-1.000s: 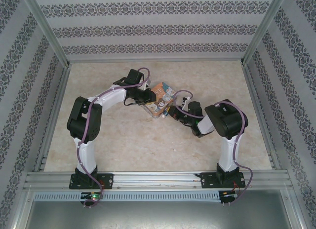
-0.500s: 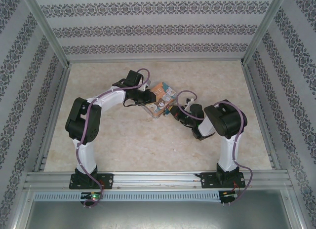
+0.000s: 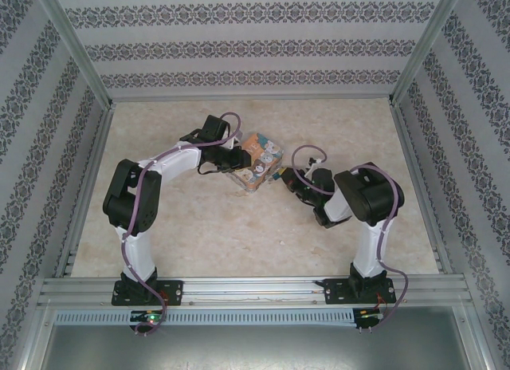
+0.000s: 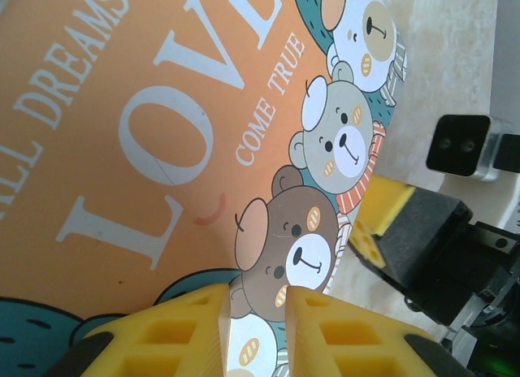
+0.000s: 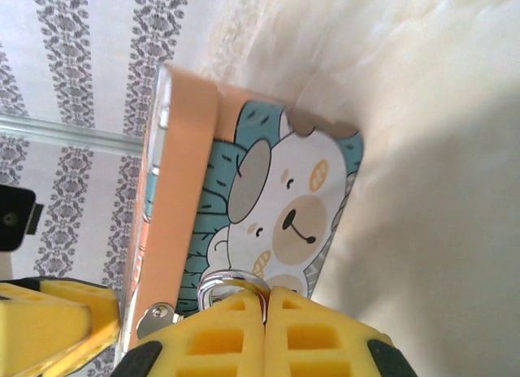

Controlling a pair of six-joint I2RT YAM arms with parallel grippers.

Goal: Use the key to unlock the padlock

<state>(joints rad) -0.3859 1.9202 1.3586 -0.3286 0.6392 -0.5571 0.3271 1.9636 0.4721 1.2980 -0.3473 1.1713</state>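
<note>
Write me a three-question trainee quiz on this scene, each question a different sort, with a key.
1. True or false: the right tool is shut.
2. Which is the biggest word on the tin lid: A) LOVE, B) HOPE, C) HOME?
3. Fill in the colour: the left tool has ___ pads.
Key: 1 true; 2 A; 3 yellow.
</note>
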